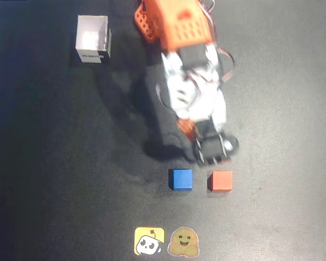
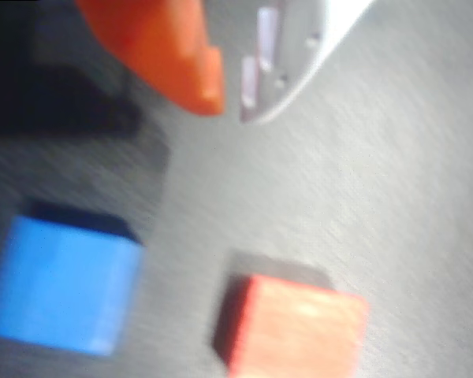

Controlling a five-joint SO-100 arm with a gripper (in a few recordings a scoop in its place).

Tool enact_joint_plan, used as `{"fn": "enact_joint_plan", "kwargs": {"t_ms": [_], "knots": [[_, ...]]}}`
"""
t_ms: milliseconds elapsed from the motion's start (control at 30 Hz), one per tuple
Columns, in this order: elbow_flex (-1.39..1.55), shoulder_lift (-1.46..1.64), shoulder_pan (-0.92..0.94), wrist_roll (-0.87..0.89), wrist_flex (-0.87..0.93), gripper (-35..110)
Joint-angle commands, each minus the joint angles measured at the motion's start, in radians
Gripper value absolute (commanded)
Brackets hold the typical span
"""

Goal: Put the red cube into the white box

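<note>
The red cube (image 1: 221,180) lies on the dark table, with the same cube (image 2: 296,331) at the bottom of the wrist view. The white box (image 1: 92,38) stands upright at the upper left, a dark label on its near side. My gripper (image 1: 211,154) hangs just above the two cubes in the overhead picture, touching neither. In the wrist view my gripper (image 2: 232,106) points down at the table just short of the red cube. Its orange finger (image 2: 173,55) and white finger (image 2: 292,63) are almost together, with nothing between them.
A blue cube (image 1: 181,179) sits just left of the red one, a small gap between them; it is at the lower left of the wrist view (image 2: 59,287). Two stickers (image 1: 165,242) lie at the table's front edge. The arm's orange base (image 1: 176,22) is at the top.
</note>
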Motion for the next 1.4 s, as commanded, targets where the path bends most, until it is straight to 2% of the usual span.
{"fn": "enact_joint_plan", "kwargs": {"t_ms": [0, 367, 533, 1000, 1367], "knots": [[-0.092, -0.061, -0.035, 0.041, -0.017, 1], [-0.175, -0.146, -0.08, 0.103, -0.012, 2], [-0.397, -0.255, -0.072, 0.095, 0.16, 2], [-0.433, -0.31, -0.028, 0.107, 0.161, 2], [-0.531, -0.428, -0.063, 0.158, 0.14, 3]]}}
